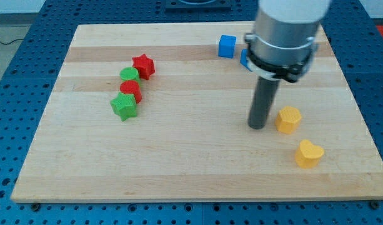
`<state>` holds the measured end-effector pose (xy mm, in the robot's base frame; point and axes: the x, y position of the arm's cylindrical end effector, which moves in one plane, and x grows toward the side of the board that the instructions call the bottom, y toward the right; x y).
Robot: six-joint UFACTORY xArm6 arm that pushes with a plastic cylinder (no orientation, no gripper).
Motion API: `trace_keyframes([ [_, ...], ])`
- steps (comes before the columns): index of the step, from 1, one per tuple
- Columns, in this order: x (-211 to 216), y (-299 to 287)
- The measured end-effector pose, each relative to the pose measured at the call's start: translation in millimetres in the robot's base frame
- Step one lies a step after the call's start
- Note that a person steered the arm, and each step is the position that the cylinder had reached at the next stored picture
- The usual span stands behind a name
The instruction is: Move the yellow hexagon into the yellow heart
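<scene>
A wooden desk (197, 162) was seen lying on a blue perforated base (16, 75). The dark rod was set upright over the desk's right half, and my tip (258, 127) was placed just to the view's left of the yellow hexagon (288, 119), close beside it; whether the two touched could not be told. The rod was the arm's gripper, but its jaws could not be made out, so no jaw state could be reported. The yellow heart (308, 153) was found near the hexagon, toward the view's bottom right, with a small gap between them. A blue cube (227, 46) was placed near the view's top, and a second blue block (245, 59) was largely hidden behind the arm's grey housing. At the view's left, a slanting row was formed by a red star (143, 65), a green cylinder (129, 75), a red cylinder (130, 89) and a green star (124, 106).
</scene>
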<state>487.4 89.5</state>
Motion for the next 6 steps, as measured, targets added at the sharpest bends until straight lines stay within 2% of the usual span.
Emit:
trace_keyframes([
  [1,-27,-3],
  [2,-32,24],
  [4,3,84],
  [6,16,91],
])
